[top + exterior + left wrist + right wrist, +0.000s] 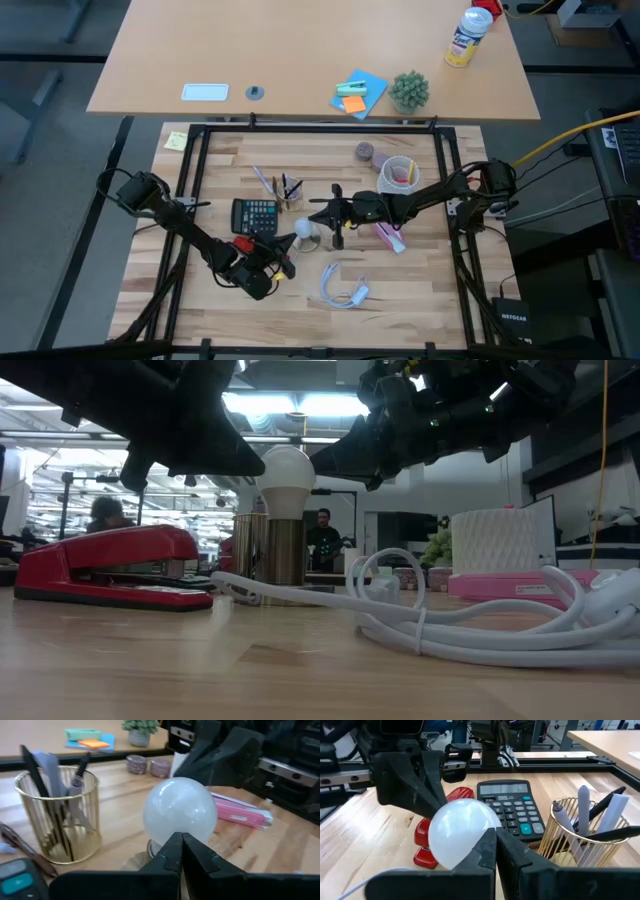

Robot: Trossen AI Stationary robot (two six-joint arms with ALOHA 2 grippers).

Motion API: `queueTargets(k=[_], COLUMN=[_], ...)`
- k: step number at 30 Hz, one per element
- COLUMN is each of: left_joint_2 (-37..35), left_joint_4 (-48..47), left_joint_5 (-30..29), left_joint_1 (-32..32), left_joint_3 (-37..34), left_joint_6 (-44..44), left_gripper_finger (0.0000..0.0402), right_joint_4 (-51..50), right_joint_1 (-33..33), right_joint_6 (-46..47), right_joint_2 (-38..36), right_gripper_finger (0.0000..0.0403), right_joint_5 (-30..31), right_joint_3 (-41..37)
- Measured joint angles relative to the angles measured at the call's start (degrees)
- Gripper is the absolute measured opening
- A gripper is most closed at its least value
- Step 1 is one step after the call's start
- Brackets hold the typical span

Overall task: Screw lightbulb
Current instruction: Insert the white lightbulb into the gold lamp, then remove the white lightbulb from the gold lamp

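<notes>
The frosted-white lightbulb (305,228) stands upright, its screw end down in a brass cylinder base (285,550) at the table's middle. It also shows in the low view (287,468), the left wrist view (180,812) and the right wrist view (457,832). My left gripper (287,243) is shut and comes at the bulb from the near left. My right gripper (328,216) is shut and comes from the right. Their tips stand on opposite sides of the globe. My left gripper's shut fingertips (175,842) stand at the lower part of the bulb's globe (172,827), coming level from the near left. I cannot tell whether they touch the glass. My right gripper's shut fingertips (487,840) stand at the globe's right side (475,835), coming level from the right. I cannot tell whether they touch it.
A red stapler (110,565) and a black calculator (255,213) lie left of the bulb. A gold wire pen cup (290,190) stands behind it. A white looped cable (342,290) lies nearer. A white cup (400,175) and a pink package (390,236) are to the right.
</notes>
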Motion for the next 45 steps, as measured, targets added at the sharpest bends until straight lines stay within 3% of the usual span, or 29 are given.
queueTargets(k=[7,11,15,19,24,32,39,45], left_joint_2=[0.0,0.0,0.1,0.1,0.1,-1.8,-4.9,-5.6], left_joint_4=[-2.1,-5.0,-6.6,-6.7,-6.8,-6.9,-6.8,-7.0], left_joint_5=[-3.8,-5.8,-5.7,-5.6,-7.6,-13.0,-13.0,-12.9], left_joint_1=[0.5,0.7,1.0,1.1,1.1,0.8,-0.9,-1.6], left_joint_3=[-0.1,-0.2,0.0,0.0,0.0,0.0,0.0,0.0], left_joint_6=[-1.7,-5.0,-9.2,-9.3,-7.6,-4.0,1.8,2.8], left_gripper_finger=[0.0000,0.0000,0.0000,0.0000,0.0000,0.0000,0.0000,0.0000], right_joint_4=[-0.3,-0.4,-1.0,-0.7,1.4,13.4,13.7,12.5], right_joint_1=[0.0,0.4,0.4,0.3,0.3,0.2,0.7,5.0], right_joint_6=[1.2,1.3,1.3,1.3,1.3,1.5,5.7,5.8], right_joint_2=[0.0,0.0,0.2,0.2,0.1,-0.2,-2.0,-2.1], right_gripper_finger=[0.0007,0.0007,0.0007,0.0007,0.0007,0.0007,0.0007,0.0007], right_joint_5=[-1.1,-5.4,-9.2,-9.4,-9.2,-11.6,-16.2,-13.6], right_joint_3=[0.0,0.0,0.0,0.0,0.0,0.0,0.0,0.0])
